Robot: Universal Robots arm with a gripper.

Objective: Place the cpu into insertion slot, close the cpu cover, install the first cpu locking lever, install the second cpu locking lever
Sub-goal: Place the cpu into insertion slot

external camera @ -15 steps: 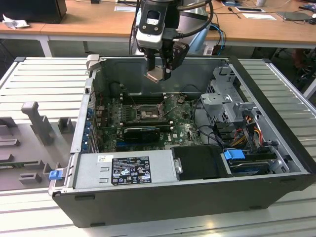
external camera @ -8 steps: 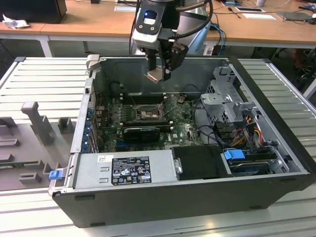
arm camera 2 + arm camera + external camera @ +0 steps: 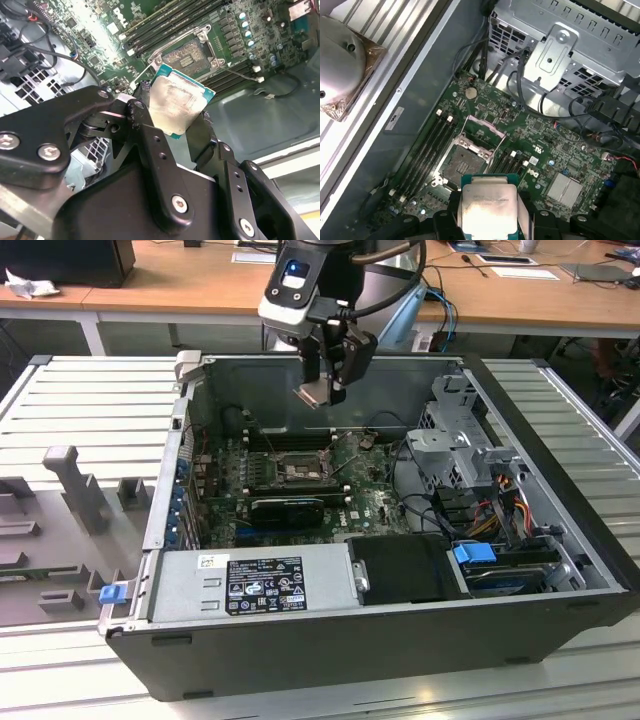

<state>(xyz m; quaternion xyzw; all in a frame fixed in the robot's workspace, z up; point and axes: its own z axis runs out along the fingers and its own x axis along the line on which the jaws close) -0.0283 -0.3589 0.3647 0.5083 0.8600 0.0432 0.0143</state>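
My gripper [image 3: 322,392] hangs above the open computer case, shut on the cpu [image 3: 314,393], a small square chip with a silvery top. In the second wrist view the cpu [image 3: 177,102] [image 3: 487,209] sits tilted between the black fingers [image 3: 150,145]. The insertion slot [image 3: 298,472] [image 3: 191,54] [image 3: 464,162] lies open below on the green motherboard, its dark pin field bare. The cpu is well above the slot and apart from it. The cpu cover [image 3: 481,131] stands raised at one side of the slot.
A long black graphics card [image 3: 288,508] lies just in front of the slot, with RAM slots [image 3: 427,150] beside it. The power supply [image 3: 255,585], a metal drive cage [image 3: 465,440] and cables [image 3: 500,505] crowd the case. Grey fixtures [image 3: 75,490] stand outside at the exterior view's left.
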